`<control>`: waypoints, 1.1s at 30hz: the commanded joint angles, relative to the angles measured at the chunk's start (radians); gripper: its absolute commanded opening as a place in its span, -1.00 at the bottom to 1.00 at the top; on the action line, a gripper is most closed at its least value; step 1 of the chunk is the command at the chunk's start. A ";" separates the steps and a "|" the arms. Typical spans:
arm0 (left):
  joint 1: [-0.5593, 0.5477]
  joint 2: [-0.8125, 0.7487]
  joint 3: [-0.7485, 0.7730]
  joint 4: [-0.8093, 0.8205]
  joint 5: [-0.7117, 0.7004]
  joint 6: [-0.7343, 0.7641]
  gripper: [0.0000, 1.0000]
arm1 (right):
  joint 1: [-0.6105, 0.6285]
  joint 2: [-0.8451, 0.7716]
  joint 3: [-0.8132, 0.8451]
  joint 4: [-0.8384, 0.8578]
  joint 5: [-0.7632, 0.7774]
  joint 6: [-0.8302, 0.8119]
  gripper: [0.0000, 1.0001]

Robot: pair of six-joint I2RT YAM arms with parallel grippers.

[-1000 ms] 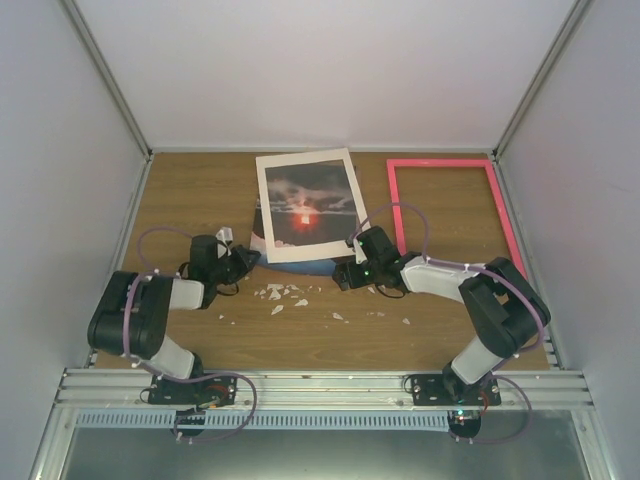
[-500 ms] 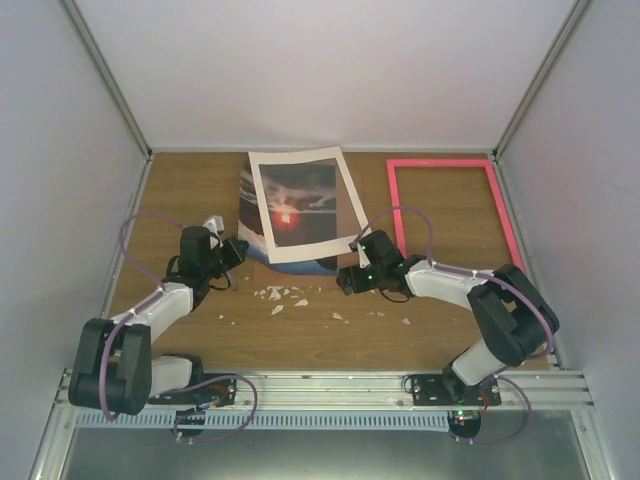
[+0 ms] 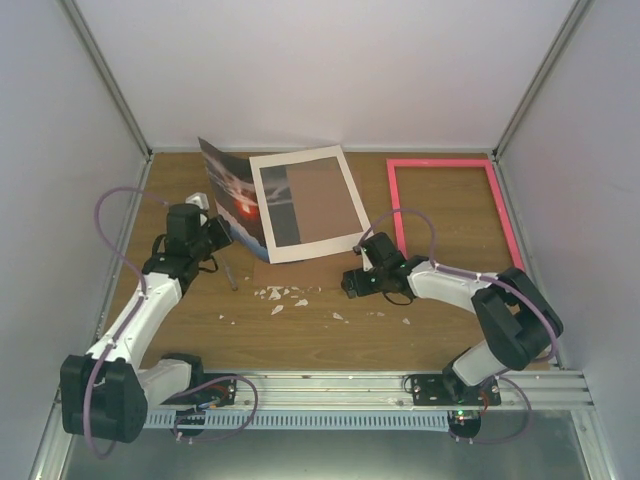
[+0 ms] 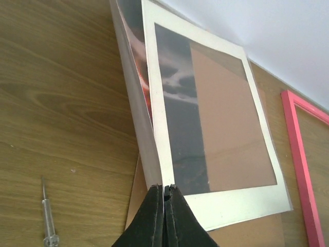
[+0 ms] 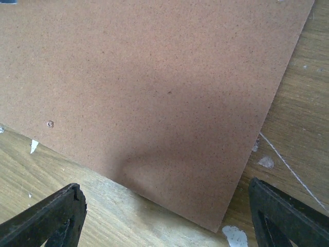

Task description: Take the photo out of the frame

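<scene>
Left jaws pinching photo (image 3: 232,195) (half out from mat (image 4: 236,203)), right jaws apart — above backing board (image 5: 154,92), frame (image 3: 440,162) aside

The brown wood-grain table (image 3: 300,340) carries a bright pink rectangular frame (image 3: 440,162), a flat brown backing board (image 5: 154,92), scattered white flakes (image 3: 278,293) and a small clear tool (image 4: 49,226)

White mat (image 4: 231,203) just ahead and right of the left gripper (image 4: 164,188), brown backing board (image 5: 154,92) under it, directly ahead of the right gripper (image 5: 164,193), small clear-handled tool (image 4: 48,221) on wooden table (image 4: 61,103) on the near side of the left gripper, white flakes (image 3: 275,293) between the grippers
</scene>
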 commanded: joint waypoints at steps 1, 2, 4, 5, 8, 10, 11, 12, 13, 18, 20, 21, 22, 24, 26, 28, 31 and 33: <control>-0.004 -0.042 0.113 -0.116 -0.071 0.035 -1.00 | 0.007 -0.038 -0.001 -0.018 0.024 -0.002 0.74; -0.004 -0.044 0.140 -0.140 -0.080 0.044 -1.00 | 0.007 -0.044 0.000 -0.019 0.026 -0.005 0.74; -0.003 -0.042 0.202 -0.198 -0.110 0.054 -1.00 | 0.007 -0.052 0.004 -0.020 0.032 -0.016 0.74; -0.003 -0.042 0.234 -0.224 -0.115 0.062 -1.00 | 0.007 -0.057 0.007 -0.020 0.036 -0.021 0.73; -0.004 -0.035 0.335 -0.290 -0.110 0.099 -1.00 | 0.008 -0.082 0.016 -0.020 0.050 -0.046 0.73; -0.004 -0.023 0.402 -0.336 -0.099 0.139 -1.00 | 0.005 -0.104 0.028 -0.020 0.064 -0.066 0.74; -0.004 -0.014 0.437 -0.361 -0.095 0.159 -1.00 | 0.005 -0.116 0.036 -0.020 0.071 -0.077 0.74; -0.004 -0.005 0.466 -0.380 -0.083 0.187 -1.00 | 0.005 -0.132 0.044 -0.019 0.077 -0.089 0.74; -0.004 0.009 0.504 -0.413 -0.078 0.210 -1.00 | 0.004 -0.147 0.053 -0.019 0.085 -0.101 0.74; -0.006 0.045 0.661 -0.499 -0.034 0.333 -1.00 | 0.004 -0.233 0.100 -0.005 0.112 -0.165 0.74; -0.015 0.060 0.710 -0.522 0.007 0.375 -1.00 | 0.004 -0.270 0.114 0.003 0.131 -0.191 0.74; -0.024 0.067 0.728 -0.529 0.028 0.390 -1.00 | 0.004 -0.288 0.118 0.008 0.136 -0.204 0.74; -0.038 0.071 0.740 -0.531 0.050 0.407 -1.00 | 0.004 -0.306 0.123 0.013 0.140 -0.216 0.74; -0.075 0.078 0.755 -0.532 0.072 0.438 -1.00 | 0.004 -0.344 0.129 0.024 0.148 -0.243 0.74; -0.127 0.090 0.773 -0.541 0.068 0.467 -1.00 | 0.004 -0.369 0.133 0.031 0.157 -0.279 0.75; -0.190 0.104 0.788 -0.560 0.047 0.499 -1.00 | 0.005 -0.388 0.140 0.028 0.158 -0.317 0.74; -0.301 0.131 0.813 -0.583 0.001 0.539 -1.00 | 0.004 -0.413 0.153 0.018 0.170 -0.363 0.74; -0.347 0.136 0.826 -0.590 -0.016 0.562 -1.00 | 0.004 -0.437 0.159 0.015 0.178 -0.391 0.74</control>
